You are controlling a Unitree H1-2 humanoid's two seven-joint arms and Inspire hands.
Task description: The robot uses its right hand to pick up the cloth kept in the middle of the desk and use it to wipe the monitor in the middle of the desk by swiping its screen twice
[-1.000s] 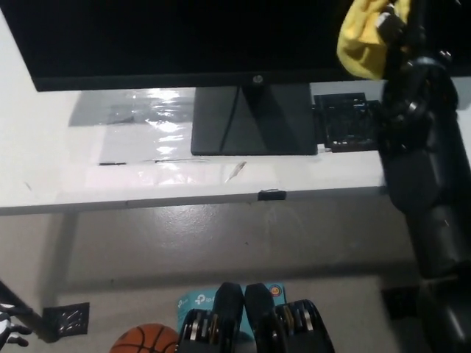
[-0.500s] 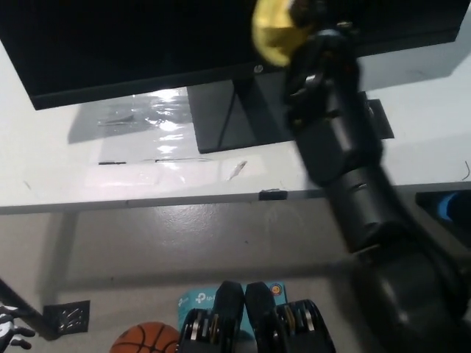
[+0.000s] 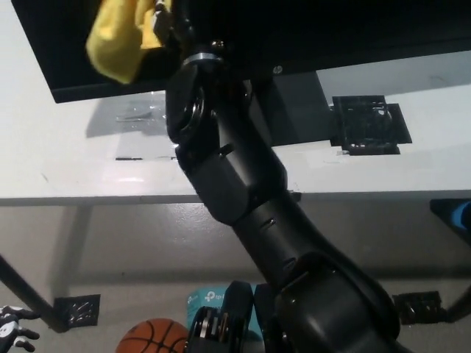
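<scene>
Up at the monitor's [image 3: 331, 29] left side, the black right hand [image 3: 165, 18] clutches the bunched yellow cloth [image 3: 118, 44] against the screen; soft, light, floppy, so likely best held by its gathered middle; white left hand [image 3: 13, 331] idle low-left, fingers unclear.

Only one view here, so nothing to compare it against. The camera sat up on the robot's head and looked steeply down over the front edge of the white bench [image 3: 66, 165]. It faced the monitor [image 3: 353, 29], which got cut off by the top of the frame. Pretty close in too: the black right arm filled the middle, and the floor with a basketball [image 3: 151, 337] showed along the bottom.
</scene>
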